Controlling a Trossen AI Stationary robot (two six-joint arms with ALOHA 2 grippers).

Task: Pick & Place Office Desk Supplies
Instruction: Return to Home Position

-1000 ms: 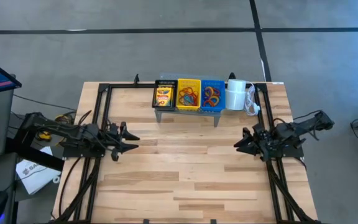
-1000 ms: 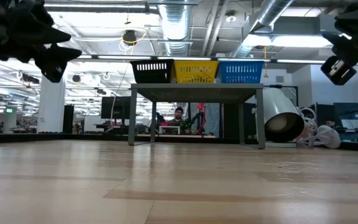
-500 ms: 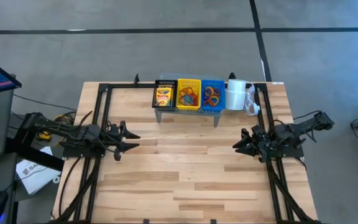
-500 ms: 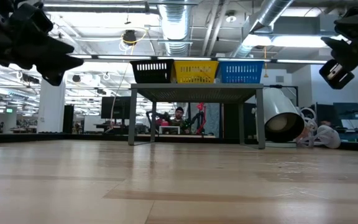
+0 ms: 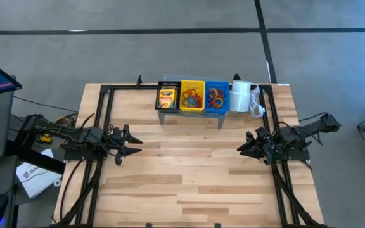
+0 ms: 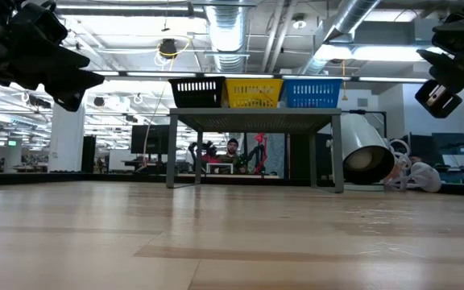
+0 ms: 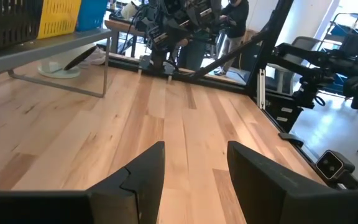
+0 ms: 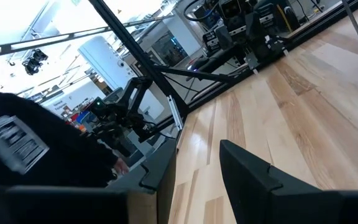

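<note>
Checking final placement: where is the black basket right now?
In the high view, the black basket sits on the grey riser at the table's far edge, at the left end of the row, right beside the yellow basket.

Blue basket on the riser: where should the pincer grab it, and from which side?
Probably the blue basket's front rim, from above with the right pincer: the yellow basket sits tight on one flank, the white roll close by the other, leaving that wall free.

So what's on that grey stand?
Black basket with a crayon box, yellow basket and blue basket with rubber bands; whatever lies under those is covered.
</note>
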